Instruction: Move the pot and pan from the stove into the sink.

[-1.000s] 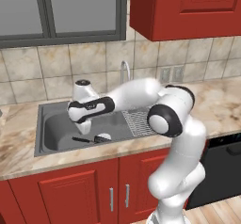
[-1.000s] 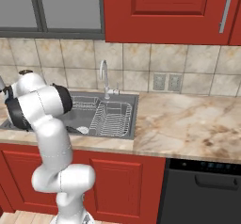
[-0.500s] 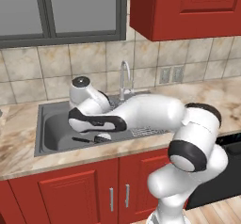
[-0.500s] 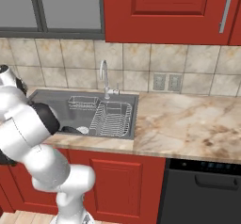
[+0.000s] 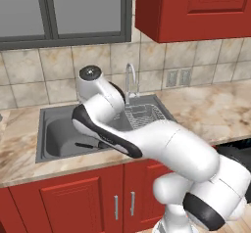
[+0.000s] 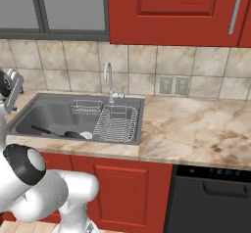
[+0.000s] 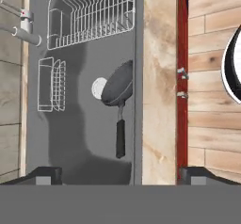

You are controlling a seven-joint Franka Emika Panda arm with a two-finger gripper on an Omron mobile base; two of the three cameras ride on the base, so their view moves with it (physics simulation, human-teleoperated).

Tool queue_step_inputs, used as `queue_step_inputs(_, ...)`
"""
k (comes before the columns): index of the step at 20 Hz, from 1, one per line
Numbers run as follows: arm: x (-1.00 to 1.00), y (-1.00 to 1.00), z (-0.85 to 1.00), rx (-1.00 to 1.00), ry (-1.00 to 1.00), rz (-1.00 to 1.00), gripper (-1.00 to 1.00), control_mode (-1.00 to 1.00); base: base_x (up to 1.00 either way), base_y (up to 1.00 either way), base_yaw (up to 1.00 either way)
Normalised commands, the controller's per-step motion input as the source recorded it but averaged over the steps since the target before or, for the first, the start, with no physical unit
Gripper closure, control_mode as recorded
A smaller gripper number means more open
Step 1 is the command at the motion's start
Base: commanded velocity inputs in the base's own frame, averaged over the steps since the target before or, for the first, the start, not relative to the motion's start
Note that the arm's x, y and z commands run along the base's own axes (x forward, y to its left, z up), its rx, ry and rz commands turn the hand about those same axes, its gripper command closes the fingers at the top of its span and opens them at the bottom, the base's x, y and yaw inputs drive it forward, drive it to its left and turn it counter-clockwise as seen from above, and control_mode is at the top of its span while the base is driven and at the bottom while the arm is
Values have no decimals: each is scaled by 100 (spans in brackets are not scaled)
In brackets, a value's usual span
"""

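The pan (image 7: 117,84), small, dark grey and shallow, lies in the sink (image 7: 75,138) beside the pale drain, close to the front wall. Its long black handle (image 7: 120,138) points toward my gripper (image 7: 121,177). The gripper hangs above the basin, open wide, with nothing between its fingertips (image 7: 44,175). In the right base view the pan (image 6: 74,134) rests on the floor of the sink (image 6: 29,113), and its handle (image 5: 86,145) also shows in the left base view. My arm (image 5: 147,139) arches over the sink's front edge. The pot and the stove are out of view.
A wire dish rack (image 6: 117,124) fills the sink's right part, with a small wire basket (image 6: 86,106) at the back. The chrome faucet (image 6: 109,82) rises behind the basin. Marble counter (image 6: 196,129) stretches right, with a black appliance front (image 6: 211,198) below it and red cabinets (image 6: 122,193) under the sink.
My arm has swung left across the sink and now arches over its front edge. The gripper stays open. The pan has not moved.
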Motion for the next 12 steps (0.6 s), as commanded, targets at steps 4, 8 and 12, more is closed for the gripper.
queue_step_inputs(4, -61, -53, 58, -4, 0, -16, -100, -100, 0, 0, 0)
queue_step_inputs(8, -72, -62, 36, -1, -3, -13, -100, -100, 0, 0, 0)
queue_step_inputs(12, -79, -69, 21, 2, -18, -4, -100, -100, 0, 0, 0)
